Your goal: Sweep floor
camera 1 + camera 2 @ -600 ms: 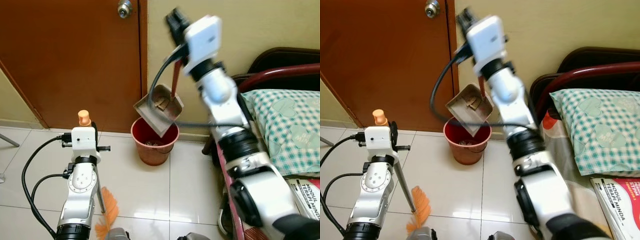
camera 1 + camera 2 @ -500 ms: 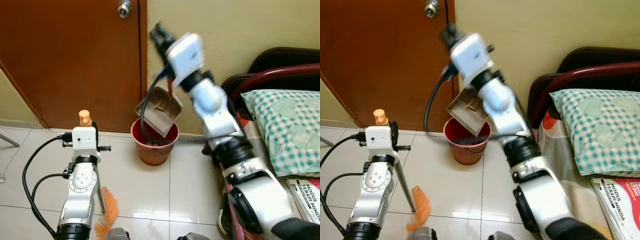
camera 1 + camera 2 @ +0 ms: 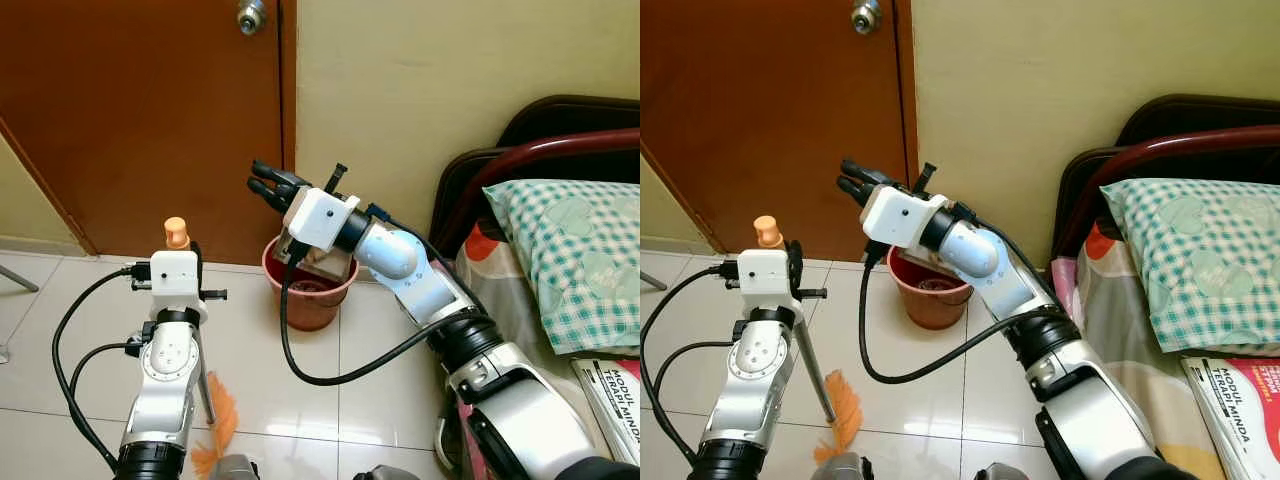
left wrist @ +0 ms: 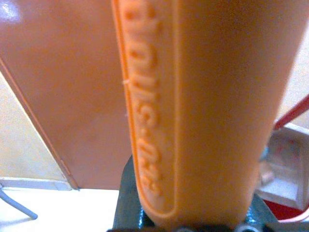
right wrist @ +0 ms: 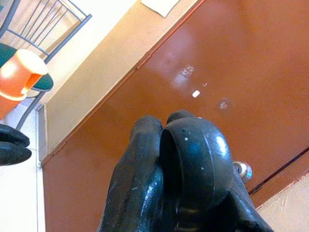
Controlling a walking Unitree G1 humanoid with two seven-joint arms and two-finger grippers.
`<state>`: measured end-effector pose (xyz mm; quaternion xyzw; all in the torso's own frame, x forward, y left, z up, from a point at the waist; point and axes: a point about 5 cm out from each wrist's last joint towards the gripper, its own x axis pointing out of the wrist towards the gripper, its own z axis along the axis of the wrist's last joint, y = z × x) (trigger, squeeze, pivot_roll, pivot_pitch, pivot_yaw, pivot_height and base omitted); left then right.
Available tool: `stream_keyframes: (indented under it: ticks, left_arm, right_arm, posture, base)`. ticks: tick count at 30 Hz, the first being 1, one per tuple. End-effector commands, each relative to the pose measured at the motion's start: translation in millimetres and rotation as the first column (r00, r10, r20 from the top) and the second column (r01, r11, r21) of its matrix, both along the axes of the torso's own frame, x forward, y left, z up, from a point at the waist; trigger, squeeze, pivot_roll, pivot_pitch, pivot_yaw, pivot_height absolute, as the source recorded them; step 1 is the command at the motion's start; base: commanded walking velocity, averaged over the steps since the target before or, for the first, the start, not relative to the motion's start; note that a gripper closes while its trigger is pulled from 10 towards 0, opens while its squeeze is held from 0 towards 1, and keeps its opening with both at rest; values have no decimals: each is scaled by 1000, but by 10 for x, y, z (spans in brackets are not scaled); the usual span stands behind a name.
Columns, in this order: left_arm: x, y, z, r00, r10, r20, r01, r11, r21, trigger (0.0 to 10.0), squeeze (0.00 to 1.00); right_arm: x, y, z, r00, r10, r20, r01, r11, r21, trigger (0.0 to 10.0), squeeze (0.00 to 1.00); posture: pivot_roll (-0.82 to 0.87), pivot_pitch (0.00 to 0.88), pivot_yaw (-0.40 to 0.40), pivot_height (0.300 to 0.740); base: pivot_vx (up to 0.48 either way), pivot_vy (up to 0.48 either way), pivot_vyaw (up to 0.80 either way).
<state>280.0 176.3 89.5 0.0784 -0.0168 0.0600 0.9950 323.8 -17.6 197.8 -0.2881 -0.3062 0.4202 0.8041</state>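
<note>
Red bin [image 3: 308, 292] by door; dustpan [image 3: 322, 262] rests over it, emptying step. Right pincer [image 3: 268, 184] shut, above. Left pincer [image 3: 183, 262] clamps orange broom [image 3: 213, 440]. Next: lift dustpan clear.

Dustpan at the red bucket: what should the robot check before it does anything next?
1. Dustpan above the bucket: ok. The dustpan sits low over the red bucket, just behind the right wrist.
2. Dustpan emptied: cannot tell. The arm hides its inside.
3. Hold on the dustpan: cannot tell. The right claw points at the door, fingers pressed together, but the handle is hidden.
4. Broom in hand: ok. The left claw is closed around the broom handle.
5. Broom down: ok. Its orange bristles are low at the tiled floor, beside the left arm.
</note>
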Motion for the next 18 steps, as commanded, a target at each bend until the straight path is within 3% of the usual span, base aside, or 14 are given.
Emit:
stream_keyframes:
  ticks: [1, 2, 4, 10, 11, 12, 13, 14, 15, 18]
  left_arm:
    - [38, -35, 38, 1000, -12, 16, 12, 1000, -14, 10000, 0]
    - [52, -40, 54, 1000, -14, 20, 14, 1000, -15, 10000, 0]
    - [54, -42, 58, 1000, -15, 22, 15, 1000, -15, 10000, 0]
    - [47, -52, 57, 1000, -18, 25, 19, 1000, -12, 10000, 0]
    - [49, -53, 57, 1000, -18, 26, 18, 1000, -12, 10000, 0]
    - [49, -53, 57, 1000, -18, 26, 18, 1000, -12, 10000, 0]
    - [51, -52, 58, 1000, -16, 27, 17, 1000, -12, 10000, 0]
    - [52, -52, 59, 999, -15, 28, 16, 1000, -13, 10000, 0]
    - [52, -52, 59, 999, -15, 28, 16, 1000, -13, 10000, 0]
    - [70, -54, 69, 999, -12, 33, 13, 1000, -9, 10000, 0]
  right_arm:
    - [-1, 8, 98, 998, 13, 64, -12, 1000, -11, 10000, 0]
    - [16, -22, 180, 992, -28, 123, 25, 999, 29, 10000, 0]
    - [20, -35, 218, 988, -46, 146, 39, 998, 52, 10000, 0]
    - [57, -114, 453, 982, -102, 156, 66, 973, 219, 10000, 0]
    - [96, -175, 616, 976, -160, 147, 106, 942, 319, 10000, 0]
    - [96, -175, 616, 976, -160, 147, 106, 942, 319, 10000, 0]
    - [148, -252, 775, 970, -220, 107, 154, 890, 429, 10000, 0]
    - [175, -289, 838, 968, -239, 75, 176, 861, 478, 10000, 0]
    - [175, -289, 838, 968, -239, 75, 176, 861, 478, 10000, 0]
    - [247, -464, 1092, 942, -330, 64, 234, 781, 578, 10000, 0]
  posture:
    - [16, 30, -37, 740]
    - [16, 29, -36, 740]
    - [16, 29, -36, 740]
    - [18, 26, -35, 740]
    - [18, 26, -35, 740]
    - [18, 26, -35, 740]
    - [18, 26, -35, 740]
    - [18, 26, -35, 740]
    - [18, 26, -35, 740]
    - [19, 13, -36, 740]
  base:
    - [0, 0, 0]
    - [0, 0, 0]
    - [0, 0, 0]
    - [0, 0, 0]
    - [0, 0, 0]
    - [0, 0, 0]
    - [0, 0, 0]
    - [0, 0, 0]
    - [0, 0, 0]
    - [0, 0, 0]
